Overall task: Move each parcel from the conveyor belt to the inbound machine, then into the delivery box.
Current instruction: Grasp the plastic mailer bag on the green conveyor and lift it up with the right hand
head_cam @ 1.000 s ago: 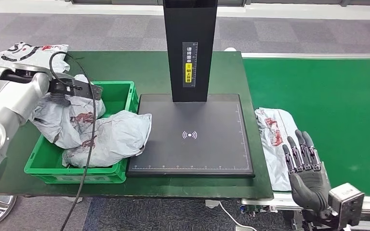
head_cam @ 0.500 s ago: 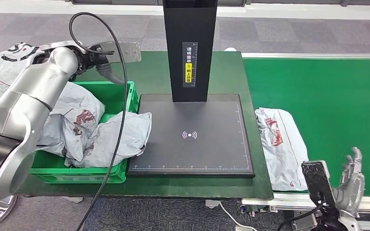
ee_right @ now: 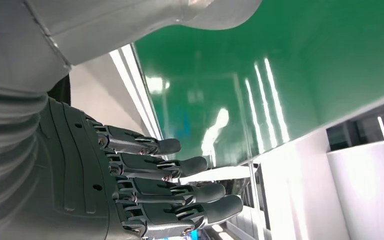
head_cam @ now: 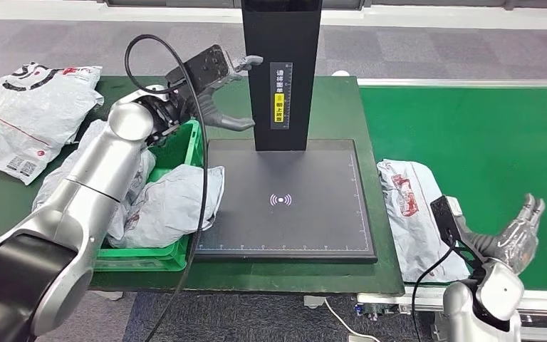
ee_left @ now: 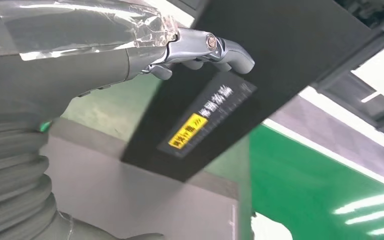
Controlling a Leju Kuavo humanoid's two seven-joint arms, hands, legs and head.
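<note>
1. Lying at lower right of the head view, the parcel runs lengthwise up-frame beside the inbound machine.
2. Right hand, fingers spread and empty, is nearer, just right of it.
3. Left hand, empty with fingers apart, hovers upper left.

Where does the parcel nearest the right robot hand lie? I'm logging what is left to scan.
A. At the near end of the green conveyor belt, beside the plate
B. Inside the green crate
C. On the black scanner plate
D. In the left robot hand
A: the grey parcel lies at the near end of the conveyor belt, beside the bare scanner plate, close to the right robot hand.
</note>
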